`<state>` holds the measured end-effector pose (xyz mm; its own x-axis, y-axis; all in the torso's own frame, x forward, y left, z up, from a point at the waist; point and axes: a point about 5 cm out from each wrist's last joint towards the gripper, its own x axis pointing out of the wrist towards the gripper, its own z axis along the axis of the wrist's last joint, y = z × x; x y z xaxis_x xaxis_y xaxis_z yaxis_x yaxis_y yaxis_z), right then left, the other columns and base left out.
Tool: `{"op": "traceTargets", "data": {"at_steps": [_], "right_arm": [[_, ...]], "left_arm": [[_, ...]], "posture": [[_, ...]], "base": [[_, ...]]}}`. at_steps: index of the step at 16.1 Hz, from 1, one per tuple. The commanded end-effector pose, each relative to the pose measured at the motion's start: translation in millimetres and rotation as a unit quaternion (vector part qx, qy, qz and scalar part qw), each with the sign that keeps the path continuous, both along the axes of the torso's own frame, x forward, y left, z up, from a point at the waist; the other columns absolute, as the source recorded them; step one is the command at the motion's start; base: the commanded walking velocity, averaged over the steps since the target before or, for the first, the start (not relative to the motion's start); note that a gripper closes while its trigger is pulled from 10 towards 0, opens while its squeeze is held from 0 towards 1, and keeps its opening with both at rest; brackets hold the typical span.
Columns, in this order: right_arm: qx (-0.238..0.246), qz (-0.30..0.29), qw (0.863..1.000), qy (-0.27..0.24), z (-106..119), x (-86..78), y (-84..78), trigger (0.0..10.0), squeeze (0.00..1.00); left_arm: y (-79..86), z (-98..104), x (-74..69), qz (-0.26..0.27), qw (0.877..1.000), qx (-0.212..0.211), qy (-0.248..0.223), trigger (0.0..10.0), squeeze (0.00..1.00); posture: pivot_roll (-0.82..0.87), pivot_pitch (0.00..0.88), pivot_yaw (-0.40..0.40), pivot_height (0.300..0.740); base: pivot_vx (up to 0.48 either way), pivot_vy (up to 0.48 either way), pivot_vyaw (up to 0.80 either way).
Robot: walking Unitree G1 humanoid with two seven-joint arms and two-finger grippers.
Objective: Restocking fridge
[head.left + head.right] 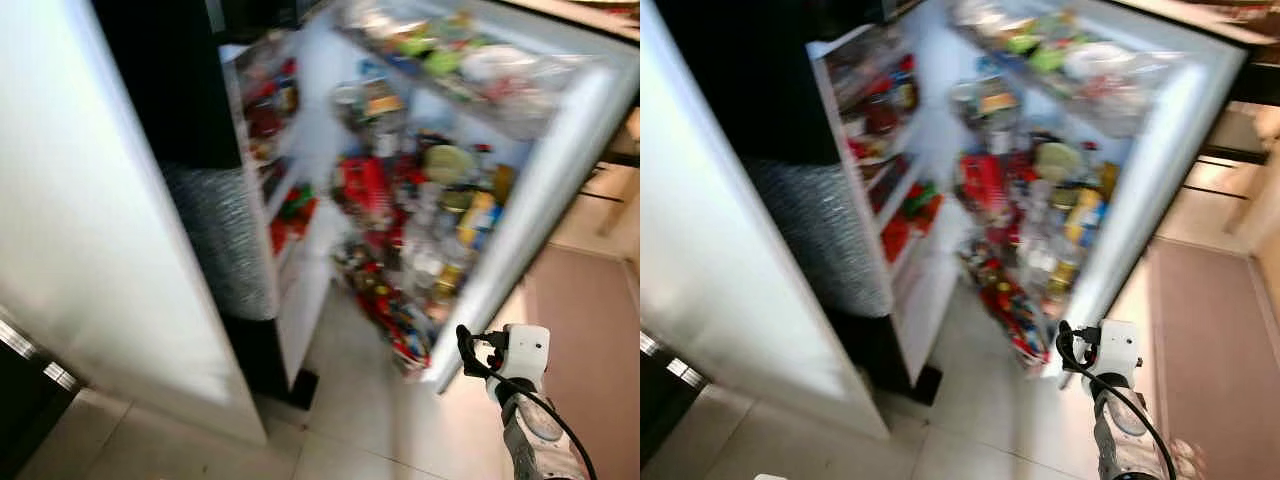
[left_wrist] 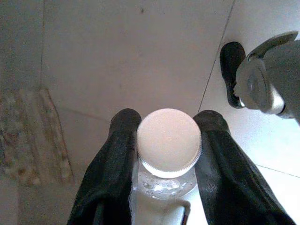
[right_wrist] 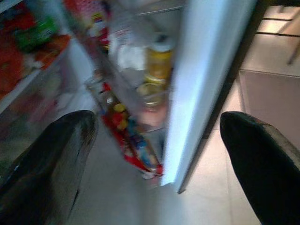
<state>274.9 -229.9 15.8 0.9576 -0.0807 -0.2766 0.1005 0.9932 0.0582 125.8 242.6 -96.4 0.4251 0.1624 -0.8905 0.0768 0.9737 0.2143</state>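
Head view: open fridge door (image 1: 560,190), packed door shelves (image 1: 420,290) ahead.

Pale floor tiles (image 1: 350,440) spread out below me, with thin grout lines between them. A dull pink mat (image 1: 590,330) lies on the floor along my right side. At the lower left corner I see a dark cabinet front (image 1: 20,420) with a shiny metal handle (image 1: 35,358). A worn patterned rug (image 2: 28,136) lies on the tiles.
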Motion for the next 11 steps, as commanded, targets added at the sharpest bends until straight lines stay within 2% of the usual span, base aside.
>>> {"op": "traceTargets", "data": {"at_steps": [1, 3, 6, 11], "right_arm": [[0.006, 0.005, 1.0, 0.002, -0.5, -1.9, -0.4, 10.0, 0.0], [0.0, 0.011, 1.0, -0.003, 1.3, -1.1, 0.3, 10.0, 0.0], [-0.008, 0.02, 1.0, -0.007, 3.5, 0.7, 1.8, 10.0, 0.0], [-0.001, 0.021, 1.0, -0.015, 8.7, 6.5, 3.8, 10.0, 0.0]], "left_arm": [[1.8, -1.3, -4.9, 0.004, 1.0, -0.002, 0.012, 10.0, 0.0], [1.9, -1.2, -4.9, 0.003, 1.0, -0.003, 0.012, 10.0, 0.0], [1.9, -1.2, -4.9, 0.003, 1.0, -0.003, 0.012, 10.0, 0.0], [1.7, -1.3, -5.1, 0.001, 1.0, -0.004, 0.014, 10.0, 0.0]], "posture": [[-0.05, 0.0, 0.031, 0.74], [-0.04, 0.0, 0.031, 0.74], [-0.04, 0.0, 0.029, 0.74], [-0.05, 0.0, 0.033, 0.74]], "base": [[0.0, 0.0, 0.0], [0.0, 0.0, 0.0], [0.0, 0.0, 0.72], [0.0, 0.0, 0.0]]}}
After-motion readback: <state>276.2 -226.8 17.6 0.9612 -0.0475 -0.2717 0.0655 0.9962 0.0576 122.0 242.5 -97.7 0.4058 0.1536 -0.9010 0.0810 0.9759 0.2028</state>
